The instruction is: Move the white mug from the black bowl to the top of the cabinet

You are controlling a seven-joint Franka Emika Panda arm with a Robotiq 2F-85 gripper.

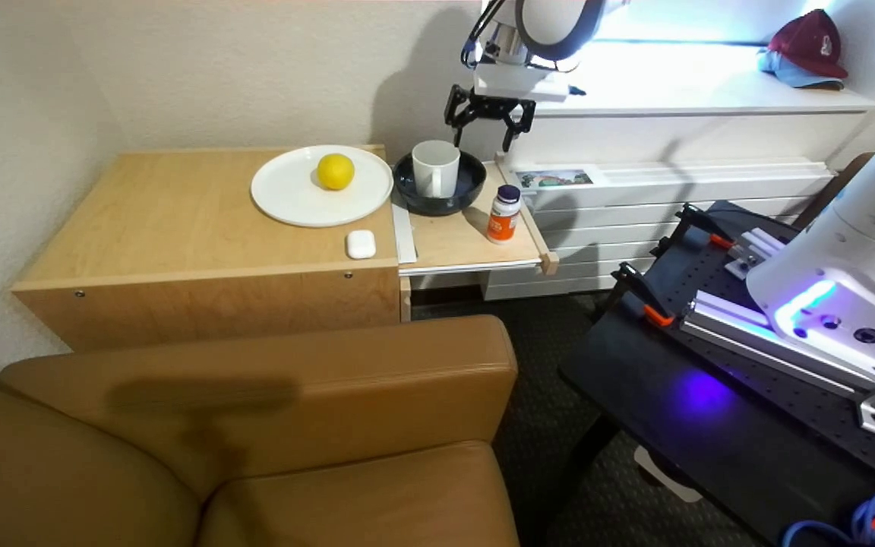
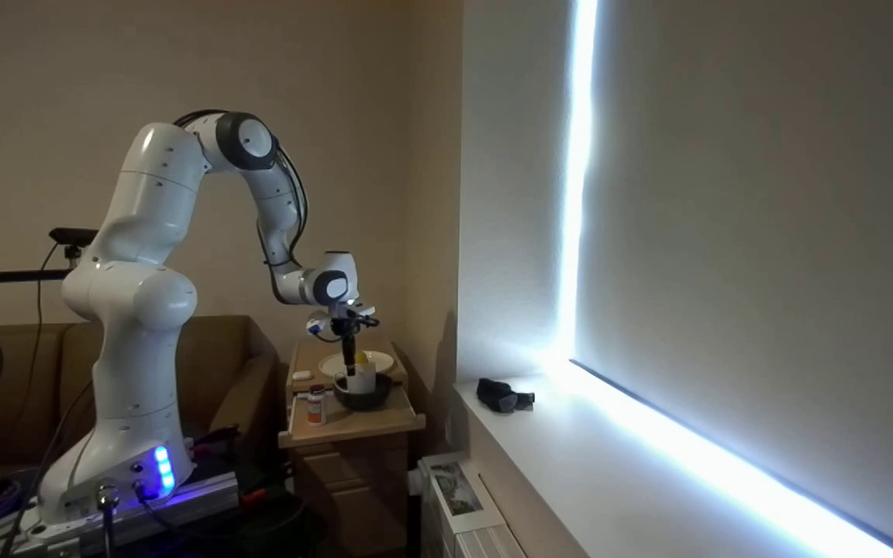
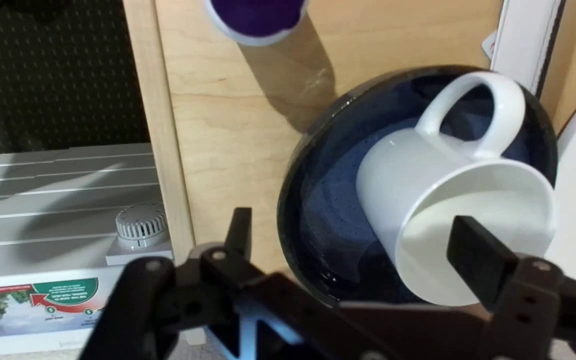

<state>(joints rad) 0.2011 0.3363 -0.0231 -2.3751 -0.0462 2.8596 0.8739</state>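
Observation:
The white mug [image 1: 435, 169] stands in the black bowl [image 1: 474, 184], its handle facing the sofa side. The bowl rests on the pulled-out wooden board beside the tan wood cabinet [image 1: 194, 216]. Mug [image 2: 364, 379] and bowl [image 2: 363, 401] also show in an exterior view. My gripper [image 1: 482, 147] is open and empty, pointing down at about the mug's rim height, off toward the radiator. In the wrist view, the gripper [image 3: 351, 217] has one finger overlapping the mug's [image 3: 393, 167] opening and the other outside the bowl's [image 3: 338, 200] rim. I cannot tell whether a finger touches the mug.
A bottle with a purple cap [image 1: 504, 215] stands on the board near the bowl. A white plate [image 1: 285, 190] with a yellow ball [image 1: 336, 172] and a small white case [image 1: 361, 244] lie on the cabinet. A brown sofa [image 1: 331, 387], radiator [image 1: 680, 186] and wall flank it.

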